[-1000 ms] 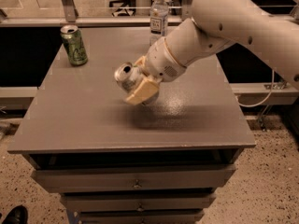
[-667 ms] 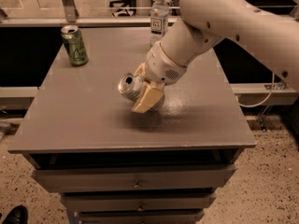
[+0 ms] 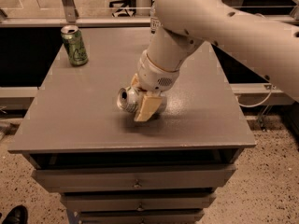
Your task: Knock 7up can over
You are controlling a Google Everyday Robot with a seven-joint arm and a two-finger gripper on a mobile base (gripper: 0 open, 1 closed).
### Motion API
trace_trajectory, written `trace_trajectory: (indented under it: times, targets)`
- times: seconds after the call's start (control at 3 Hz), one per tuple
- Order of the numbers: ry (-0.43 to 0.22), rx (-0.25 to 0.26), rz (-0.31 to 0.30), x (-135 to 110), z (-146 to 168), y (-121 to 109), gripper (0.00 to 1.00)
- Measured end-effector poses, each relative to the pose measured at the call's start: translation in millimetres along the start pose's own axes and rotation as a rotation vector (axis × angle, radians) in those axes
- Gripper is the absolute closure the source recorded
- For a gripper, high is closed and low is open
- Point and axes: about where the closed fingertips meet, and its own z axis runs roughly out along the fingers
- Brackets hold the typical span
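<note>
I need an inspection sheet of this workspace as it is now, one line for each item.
Surface: grey table top, with drawers below.
Job's things: 7up can tipped on its side, top facing left, near the table middle; contact with the top cannot be told.
Clutter: green can upright at the far left corner.
Grippers: gripper opening around the 7up can, low over the table middle.
Cables: one cable loops right of the table.
Surroundings: speckled floor; dark shoe bottom left.
</note>
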Motion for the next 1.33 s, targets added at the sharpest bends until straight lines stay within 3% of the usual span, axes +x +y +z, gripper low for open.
trace_trajectory:
  times: [0.33, 0.67, 1.0, 1.33]
  targets:
    - [0.000, 0.000, 0.000, 0.0, -0.1, 0.0, 0.39]
    - [0.057, -0.038, -0.030, -3.2, 15.9, 7.8, 0.08]
    - [0.085, -0.060, -0.046, -4.6, 24.0, 12.4, 0.00]
    - [0.119, -0.067, -0.060, -3.4, 24.0, 13.1, 0.00]
